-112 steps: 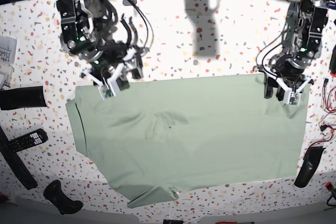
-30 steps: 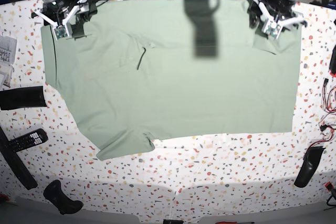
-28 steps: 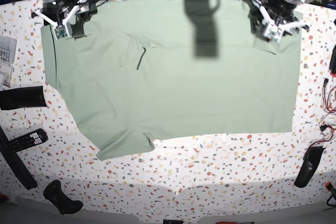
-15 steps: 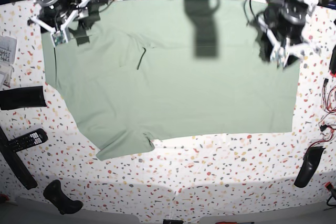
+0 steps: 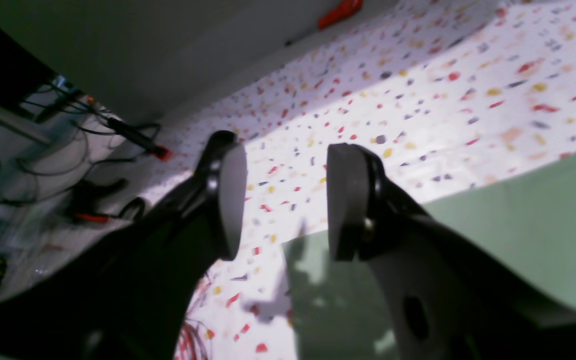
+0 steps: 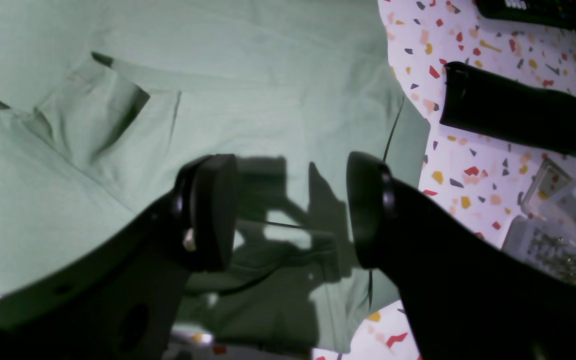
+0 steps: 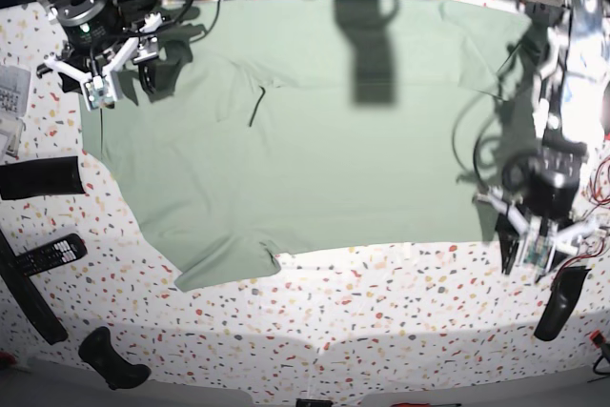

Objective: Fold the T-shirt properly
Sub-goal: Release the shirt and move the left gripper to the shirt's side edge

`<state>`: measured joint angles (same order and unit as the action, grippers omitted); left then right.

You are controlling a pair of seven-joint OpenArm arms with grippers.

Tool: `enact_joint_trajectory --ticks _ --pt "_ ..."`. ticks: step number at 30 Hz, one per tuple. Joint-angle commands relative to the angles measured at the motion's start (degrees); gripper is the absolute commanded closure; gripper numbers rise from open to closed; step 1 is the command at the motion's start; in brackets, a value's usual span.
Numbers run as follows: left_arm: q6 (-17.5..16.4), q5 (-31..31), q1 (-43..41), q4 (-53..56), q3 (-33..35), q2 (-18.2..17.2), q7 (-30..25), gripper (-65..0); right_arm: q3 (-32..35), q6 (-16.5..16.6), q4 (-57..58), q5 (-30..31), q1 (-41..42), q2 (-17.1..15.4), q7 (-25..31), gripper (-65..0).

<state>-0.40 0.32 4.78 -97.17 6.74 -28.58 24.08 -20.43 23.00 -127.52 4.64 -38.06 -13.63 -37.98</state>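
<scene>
The T-shirt (image 7: 324,140) is a large pale green shirt spread flat over the table, one sleeve pointing to the front left. My left gripper (image 7: 536,235) hovers open over the shirt's near right corner. In the left wrist view the left gripper (image 5: 283,200) has nothing between its pads, with the T-shirt (image 5: 518,225) edge just beneath. My right gripper (image 7: 95,69) stands open above the far left sleeve. The right wrist view shows the right gripper (image 6: 288,210) empty over the creased T-shirt (image 6: 268,60).
A black case (image 7: 43,178), a remote (image 7: 48,254) and a black handle (image 7: 114,359) lie along the left side. A black object (image 7: 558,302) and red cables (image 7: 596,226) sit at the right edge. A clear parts box (image 6: 558,235) is beside the black case (image 6: 513,115).
My left gripper has swept from the shirt's far right corner to its near right corner. The right gripper has risen. The shirt has stayed put.
</scene>
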Motion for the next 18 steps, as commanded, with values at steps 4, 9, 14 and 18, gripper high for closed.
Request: enact_joint_trajectory --ticks 4,9,14,18 --pt "-4.7 -5.7 9.2 11.1 -0.4 -0.8 -1.4 -23.9 -0.3 -0.1 -1.1 0.5 0.0 -0.3 1.2 -32.7" --pt "-12.1 -11.1 20.0 29.4 -0.4 -0.8 -1.4 -23.9 -0.3 -0.1 -1.1 0.5 0.0 -0.3 1.0 -32.7" --pt "-18.0 -14.4 28.9 47.1 -0.4 -0.9 -1.4 -24.2 -0.3 -0.1 -1.1 0.5 0.0 -0.3 0.6 -32.7" --pt "-23.1 -18.6 33.0 61.3 -0.4 -0.9 -2.7 -24.1 -0.3 -0.1 -1.1 0.5 0.0 -0.3 0.6 -32.7"
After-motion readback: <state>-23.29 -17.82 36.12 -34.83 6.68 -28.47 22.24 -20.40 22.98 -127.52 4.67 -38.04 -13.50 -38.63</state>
